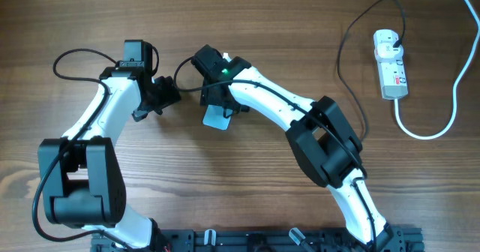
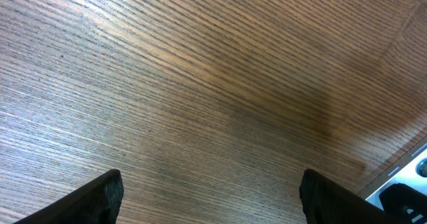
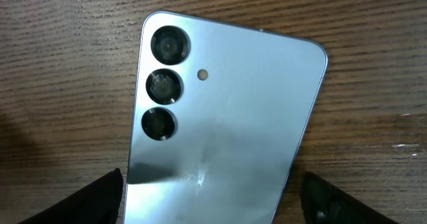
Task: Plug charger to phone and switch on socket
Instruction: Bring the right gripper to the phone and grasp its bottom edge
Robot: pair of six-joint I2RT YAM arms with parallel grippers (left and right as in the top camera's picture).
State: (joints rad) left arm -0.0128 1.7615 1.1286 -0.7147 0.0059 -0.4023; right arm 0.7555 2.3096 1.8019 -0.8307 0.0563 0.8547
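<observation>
The phone (image 1: 217,119) lies on the wooden table under my right gripper (image 1: 218,104). In the right wrist view the phone (image 3: 220,117) lies back up: a pale blue back with three camera lenses. My right gripper (image 3: 210,201) is open, one finger on each side of the phone, not touching it. My left gripper (image 1: 166,98) is open and empty over bare wood, also seen in the left wrist view (image 2: 210,197). The white socket (image 1: 390,64) lies at the far right. The black charger cable (image 1: 343,53) loops from it towards the right arm; its tip is hidden.
The socket's thick white lead (image 1: 431,132) curves off to the right edge. The arms' own black cables (image 1: 75,55) loop near the left arm. The arm bases stand along the front edge.
</observation>
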